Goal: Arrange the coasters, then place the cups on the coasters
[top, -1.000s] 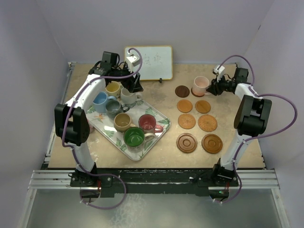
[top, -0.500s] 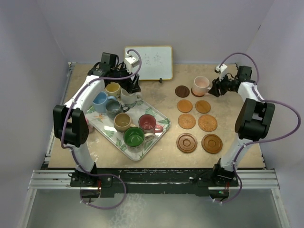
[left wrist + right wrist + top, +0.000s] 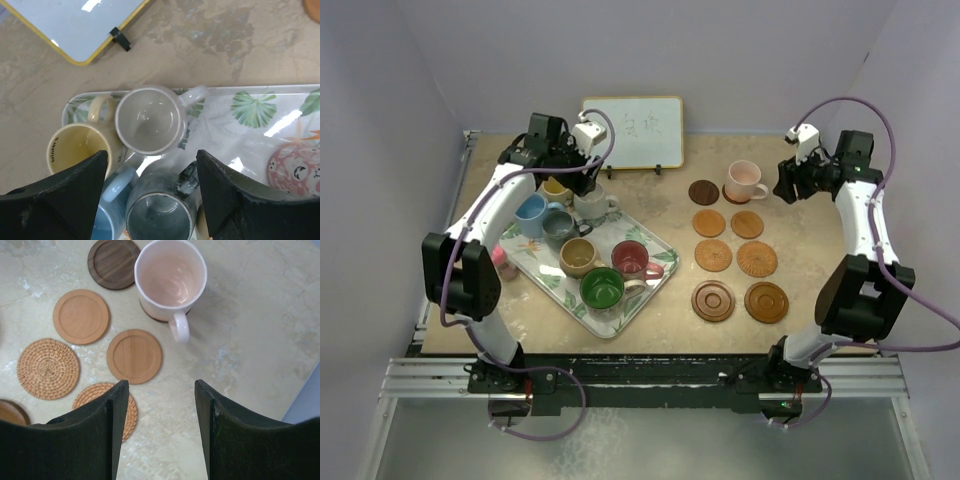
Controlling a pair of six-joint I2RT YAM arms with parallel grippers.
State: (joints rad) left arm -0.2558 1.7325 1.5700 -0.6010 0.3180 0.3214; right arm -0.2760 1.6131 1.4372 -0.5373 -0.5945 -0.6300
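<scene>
**Cups: one on its disc, seven waiting on the tray**

Coasters lie in two columns at three o'clock from the rectangular leaf-patterned tray (image 3: 664,264), well apart from it. Nearest the arm bases sit the two grooved brown wooden coasters (image 3: 712,301), then two woven ones, then two plain orange ones. At the far end is a dark brown coaster (image 3: 704,192), with the eighth beside it under the pale pink ceramic cup (image 3: 746,178).

On the tray, the green cup (image 3: 602,289) is nearest. Behind it come the red cup (image 3: 631,258) and the tan cup (image 3: 579,257), then the grey-blue cup (image 3: 560,228) and the light blue cup (image 3: 532,210). Farthest are the off-white cup (image 3: 590,204) and the yellow cup (image 3: 557,188).

The right gripper (image 3: 161,385) has its fingers apart and holds nothing. The pink cup stands at nine o'clock from it, apart from the fingers, with its handle pointing back at three.

The left gripper (image 3: 151,155) hangs over the tray's far end, also spread and empty. In its wrist view the off-white cup sits at twelve o'clock between the fingers, its handle at two o'clock. The yellow cup touches it at nine, and the grey-blue cup crowds in at six.

The left arm is clearly the nearer one for these cups. The next pick probably depends on closing across the off-white rim without catching either neighbour.
</scene>
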